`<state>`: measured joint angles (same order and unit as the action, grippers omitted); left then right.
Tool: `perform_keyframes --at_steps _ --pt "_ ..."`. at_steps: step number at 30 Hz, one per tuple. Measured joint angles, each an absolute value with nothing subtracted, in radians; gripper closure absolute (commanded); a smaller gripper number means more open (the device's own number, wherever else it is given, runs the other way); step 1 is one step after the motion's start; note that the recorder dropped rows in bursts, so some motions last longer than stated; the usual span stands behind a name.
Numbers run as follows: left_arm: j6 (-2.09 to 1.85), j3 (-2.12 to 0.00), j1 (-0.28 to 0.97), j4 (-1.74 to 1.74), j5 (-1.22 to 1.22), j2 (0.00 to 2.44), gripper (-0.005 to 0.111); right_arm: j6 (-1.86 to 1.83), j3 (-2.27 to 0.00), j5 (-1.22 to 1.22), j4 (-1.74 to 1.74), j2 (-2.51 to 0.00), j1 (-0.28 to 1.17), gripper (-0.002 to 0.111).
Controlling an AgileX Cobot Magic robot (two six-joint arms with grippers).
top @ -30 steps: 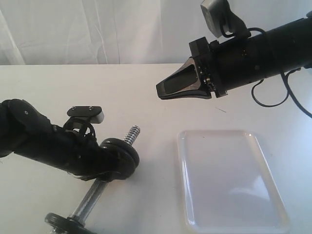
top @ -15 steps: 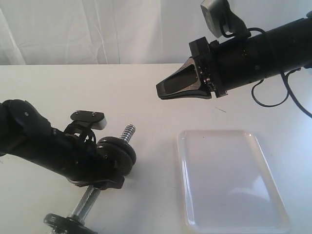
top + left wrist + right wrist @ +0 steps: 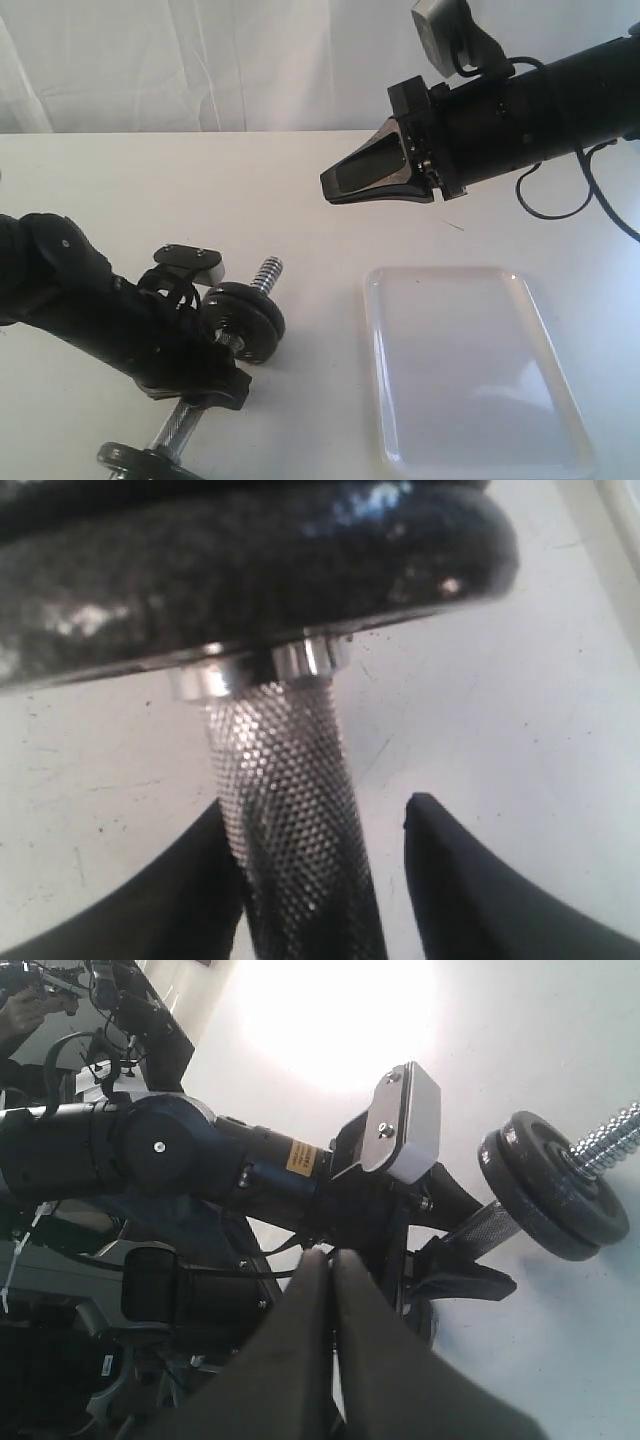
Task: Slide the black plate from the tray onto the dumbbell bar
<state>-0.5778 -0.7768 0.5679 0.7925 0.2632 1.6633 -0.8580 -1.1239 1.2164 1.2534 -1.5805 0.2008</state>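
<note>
1. My left pincer (image 3: 315, 815): jaws apart, straddling the bar (image 3: 182, 422) at its knurl, not clamped.
2. Plate (image 3: 245, 318): on bar, below the threaded end. Likely heavy and rigid; grip by rim.
3. Tray (image 3: 470, 370): beside bar.
4. Right pincer (image 3: 326, 186): closed, empty, beyond bar.

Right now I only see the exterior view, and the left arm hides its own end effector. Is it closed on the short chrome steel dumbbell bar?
Observer: No. The left wrist view shows the left end effector open, straddling the short chrome steel dumbbell bar at its knurled middle.
Operator: Is either finger touching it?
Observer: One finger looks pressed against the bar's side; the other stands apart.
Operator: Is the right end effector carrying anything?
Observer: No. The right wrist view shows its fingers pressed together, nothing between them.
</note>
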Motion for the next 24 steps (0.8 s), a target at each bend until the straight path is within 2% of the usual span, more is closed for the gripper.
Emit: perform_keyframes --at_steps 6,8,24 --pt "-0.562 -0.777 0.568 0.795 0.265 1.667 0.098 -0.858 -1.124 1.216 1.253 -1.580 0.201 0.108" --pt "-0.560 -0.777 0.568 0.797 0.266 1.669 0.107 -0.858 -1.124 1.216 1.253 -1.580 0.201 0.108" --pt "-0.570 -0.802 0.568 0.858 0.284 1.683 0.107 -0.856 -1.124 1.217 1.246 -1.526 0.201 0.108"
